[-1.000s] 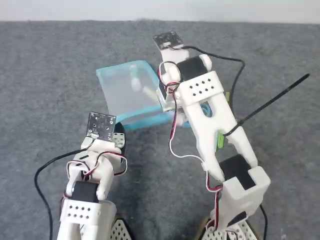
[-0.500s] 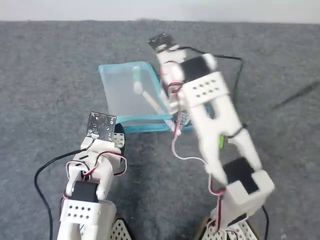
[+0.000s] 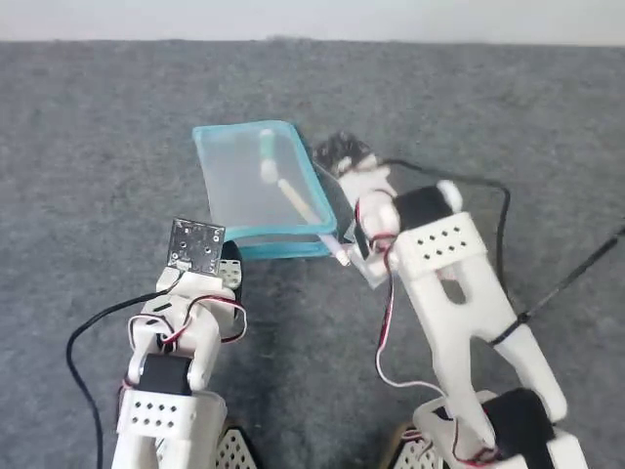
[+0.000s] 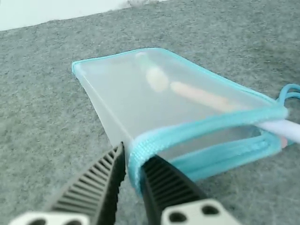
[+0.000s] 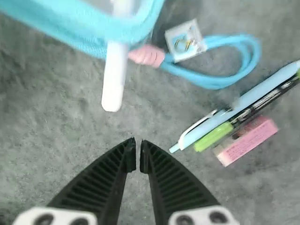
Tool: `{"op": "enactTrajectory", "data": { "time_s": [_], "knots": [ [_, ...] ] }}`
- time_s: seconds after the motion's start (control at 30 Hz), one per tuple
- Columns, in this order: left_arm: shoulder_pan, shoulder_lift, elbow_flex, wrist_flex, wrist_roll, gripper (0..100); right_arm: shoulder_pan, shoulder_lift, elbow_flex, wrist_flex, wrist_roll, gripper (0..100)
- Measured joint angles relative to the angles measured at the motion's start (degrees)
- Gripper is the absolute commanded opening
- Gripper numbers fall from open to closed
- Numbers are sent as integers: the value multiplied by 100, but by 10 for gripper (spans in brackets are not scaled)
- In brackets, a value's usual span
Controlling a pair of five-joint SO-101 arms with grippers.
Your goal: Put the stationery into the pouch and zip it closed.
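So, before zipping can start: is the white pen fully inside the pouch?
No, partly out. The white pen pokes through the mouth of the pouch, its end out over the grey table.

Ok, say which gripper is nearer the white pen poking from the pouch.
Right. The right gripper sits just off the white pen's end; the left gripper grips the pouch's near left corner.
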Motion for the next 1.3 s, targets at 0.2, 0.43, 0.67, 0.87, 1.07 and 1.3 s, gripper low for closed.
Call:
{"op": "enactTrajectory", "data": {
  "time_s": [0.2,0.43,0.67,0.87,1.07,1.3],
  "knots": [
    [0,0,0,0,0,11,-141,-114,369,-308,0,7],
    [0,0,0,0,0,11,-686,220,360,-826,-158,7],
    [0,0,0,0,0,11,-721,1222,-545,-941,-316,7],
    [-9,0,0,0,26,11,-730,1978,-1714,-941,-475,7],
    [-18,0,0,0,35,11,-730,2356,-2514,-818,-765,9],
    [-413,0,0,0,-9,11,-659,1327,-2646,0,-765,9]
  ]
}}
